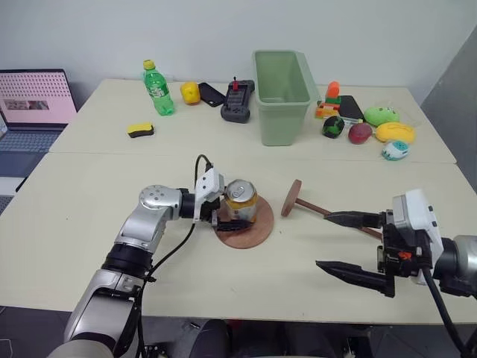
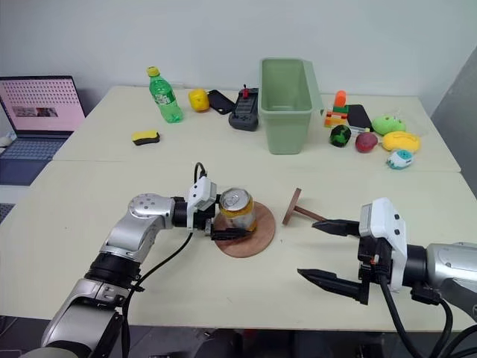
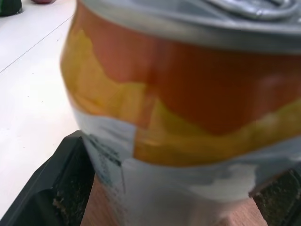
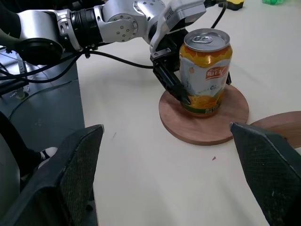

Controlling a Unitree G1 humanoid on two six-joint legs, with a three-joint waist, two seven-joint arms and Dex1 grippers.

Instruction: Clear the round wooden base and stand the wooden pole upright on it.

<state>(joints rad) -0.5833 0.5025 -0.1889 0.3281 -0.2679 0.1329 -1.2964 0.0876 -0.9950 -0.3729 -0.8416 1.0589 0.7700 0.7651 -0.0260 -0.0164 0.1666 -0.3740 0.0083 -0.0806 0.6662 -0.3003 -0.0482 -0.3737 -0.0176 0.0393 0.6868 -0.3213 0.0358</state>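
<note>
Round wooden base [image 1: 246,230]: lies flat on the near table, about midway along it and about halfway between the near edge and the seam with the far table.
Drink can [image 4: 205,70]: stands upright on the round wooden base, orange and yellow label, pull tab on top, covering the base's middle.
Left gripper [image 4: 197,89]: reaches in level from the robot's left, one black finger on each side of the can's lower half. The fingers sit close against the can; whether they press on it cannot be told.
Wooden pole [image 1: 328,214]: lies on its side on the near table just to the right of the base, its fixed disc [image 1: 291,198] tipped up on edge nearest the can, the rod running away toward the table's right edge.
Right gripper [image 1: 346,242]: hovers above the table near the right part of the near edge, jaws spread wide and empty, pointing toward the can. Its upper finger crosses in front of the rod's middle.
Green bin [image 2: 287,93]: upright on the far table, mid-width.
Green bottle [image 2: 164,93]: upright on the far table, toward its left part.
</note>
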